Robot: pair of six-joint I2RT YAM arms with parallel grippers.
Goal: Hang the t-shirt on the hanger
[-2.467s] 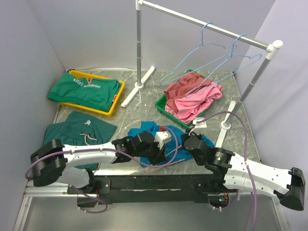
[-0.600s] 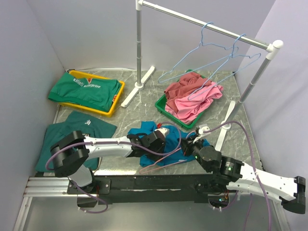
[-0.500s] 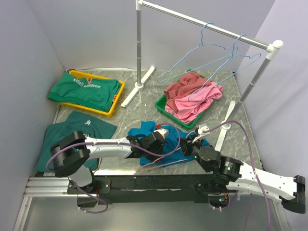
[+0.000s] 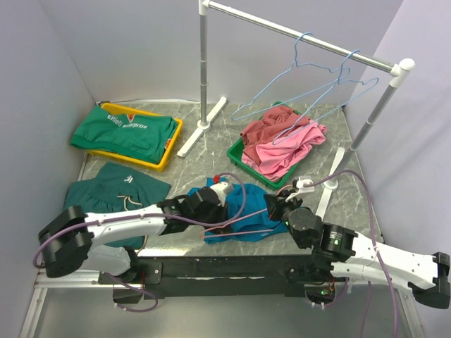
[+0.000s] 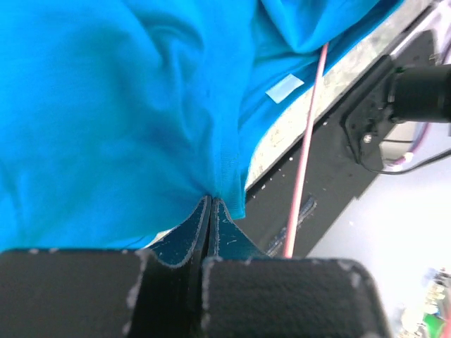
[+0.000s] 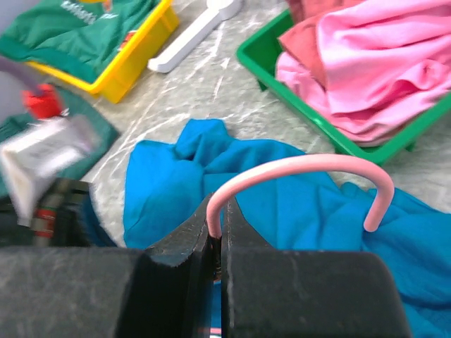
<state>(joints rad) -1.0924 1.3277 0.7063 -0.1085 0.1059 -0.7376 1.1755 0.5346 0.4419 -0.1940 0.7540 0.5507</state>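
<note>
Overhead, the t-shirt (image 4: 243,211) lies crumpled on the bench (image 4: 211,151) close to its near edge. Both arms reach into it, the left jaws at its left side and the right jaws at its right.

From the left wrist, the left jaws are pressed fully together on a pinched fold of the teal cloth, at what looks like a stitched edge. The hanger (image 5: 305,148) shows as a thin pink wire running just beside that fold, clear of the jaws.

From the right wrist, the right jaws are clamped tight on the pink wire at the foot of its hook. The hook arches above the shirt and catches no cloth.

The shirt is not on the hanger yet, so the step in hand looks like opening the garment for threading. Next, the left arm probably needs to lift its pinched edge so an opening gapes, while the right steers one hanger shoulder inside. If both layers are pinched together, that opening will stay shut.
</note>
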